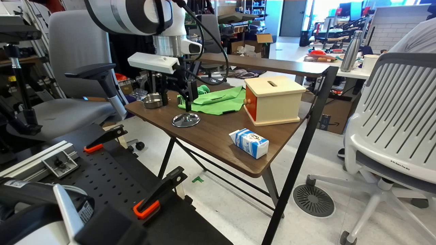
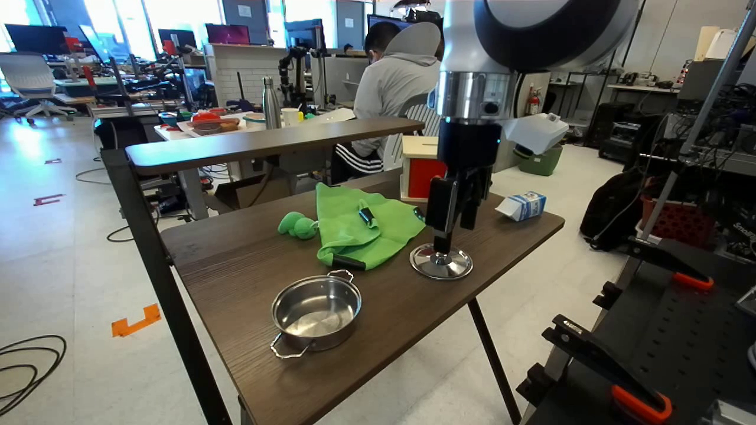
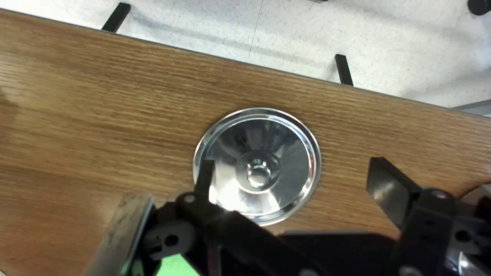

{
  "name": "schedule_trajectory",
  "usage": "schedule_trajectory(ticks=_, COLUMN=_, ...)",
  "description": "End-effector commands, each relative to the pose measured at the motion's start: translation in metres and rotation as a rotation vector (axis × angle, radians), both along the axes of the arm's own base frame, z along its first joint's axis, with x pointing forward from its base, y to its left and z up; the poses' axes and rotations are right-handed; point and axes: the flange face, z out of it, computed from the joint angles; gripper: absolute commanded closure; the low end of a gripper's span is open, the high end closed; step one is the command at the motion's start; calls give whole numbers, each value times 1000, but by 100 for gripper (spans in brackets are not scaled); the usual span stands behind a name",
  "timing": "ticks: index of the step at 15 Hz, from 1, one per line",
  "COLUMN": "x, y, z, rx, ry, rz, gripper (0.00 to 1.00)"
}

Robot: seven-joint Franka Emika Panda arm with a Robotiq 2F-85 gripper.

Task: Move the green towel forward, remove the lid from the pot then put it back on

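The lid point(image 3: 257, 168) is a round shiny metal disc with a knob, lying knob up on the brown table; it also shows in both exterior views point(image 1: 186, 120) point(image 2: 447, 268). My gripper point(image 3: 293, 168) is open above it with nothing between the fingers. In the wrist view the left finger overlaps the lid's edge; the knob lies between the fingers, nearer the left one. The gripper also shows in both exterior views point(image 1: 176, 103) point(image 2: 456, 236). The pot point(image 2: 316, 319) stands uncovered and empty near one end of the table point(image 1: 152, 101). The green towel point(image 2: 366, 230) point(image 1: 218, 100) lies rumpled behind the lid.
A wooden box with an orange front point(image 1: 276, 102) stands beside the towel. A blue-white milk carton point(image 1: 251, 143) lies near the table's corner. A small green plush thing point(image 2: 297, 225) touches the towel. A raised shelf point(image 2: 271, 144) runs along the table's back.
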Motion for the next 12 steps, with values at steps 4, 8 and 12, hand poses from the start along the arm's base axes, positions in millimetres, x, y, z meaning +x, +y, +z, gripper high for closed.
schedule_trajectory(ticks=4, x=7, y=-2, z=-22, rx=-41, ry=13, rz=-9, gripper=0)
schedule_trajectory(ticks=8, x=15, y=1, z=-28, rx=-48, ry=-5, rz=-29, gripper=0)
schedule_trajectory(ticks=12, x=23, y=5, z=-39, rx=-56, ry=1, rz=-20, gripper=26)
